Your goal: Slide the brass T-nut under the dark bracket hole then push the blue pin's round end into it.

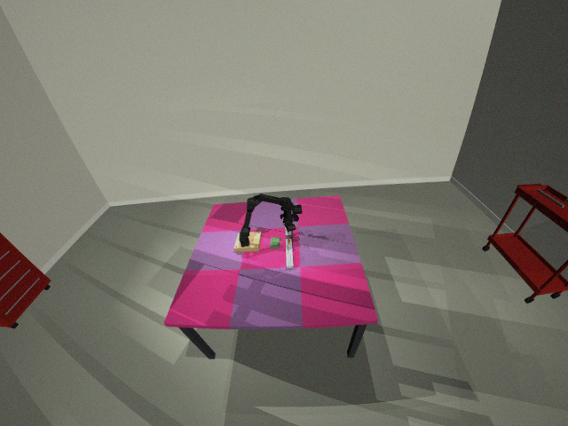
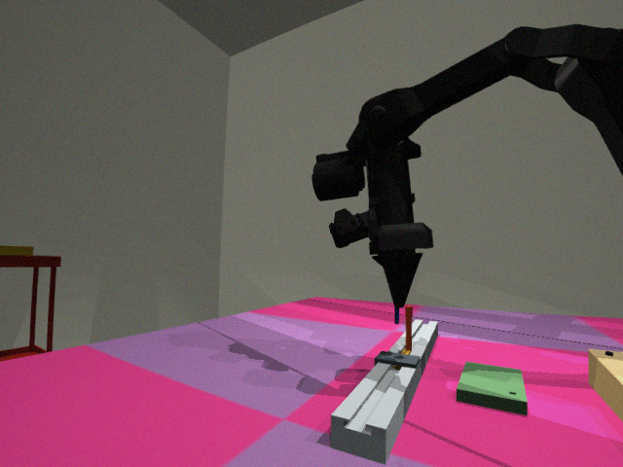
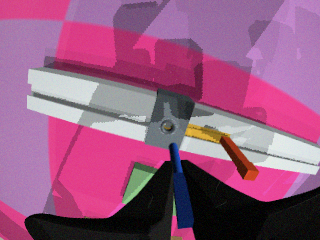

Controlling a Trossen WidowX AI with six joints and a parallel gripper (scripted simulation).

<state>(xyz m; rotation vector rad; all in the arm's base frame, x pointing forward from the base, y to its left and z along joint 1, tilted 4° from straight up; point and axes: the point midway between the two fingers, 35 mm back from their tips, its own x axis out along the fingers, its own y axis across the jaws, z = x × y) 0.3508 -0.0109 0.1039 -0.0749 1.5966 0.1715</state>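
Probably a workshop or lab corner: red wheeled cart (image 1: 527, 270) (right of the top view), plain walls, jointed arm (image 1: 271, 199) (image 2: 462, 65) on a table (image 1: 271, 326) (image 2: 151, 402).

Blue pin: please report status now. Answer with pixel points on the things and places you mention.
Gripper (image 2: 398, 305) (image 3: 175, 167) shut on blue pin (image 2: 396, 315) (image 3: 183, 200). Pin above rail (image 1: 288, 258) (image 2: 358, 399) (image 3: 65, 92), not inserted. Orange handle (image 2: 408, 326) (image 3: 240, 159) upright close by, possible obstacle.

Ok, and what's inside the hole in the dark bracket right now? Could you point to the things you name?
Brassy metal shows down inside the hole of the dark bracket (image 2: 384, 357) (image 3: 162, 107), likely the T-nut (image 3: 202, 132). No pin is in it. How the nut sits beneath is covered by the bracket.
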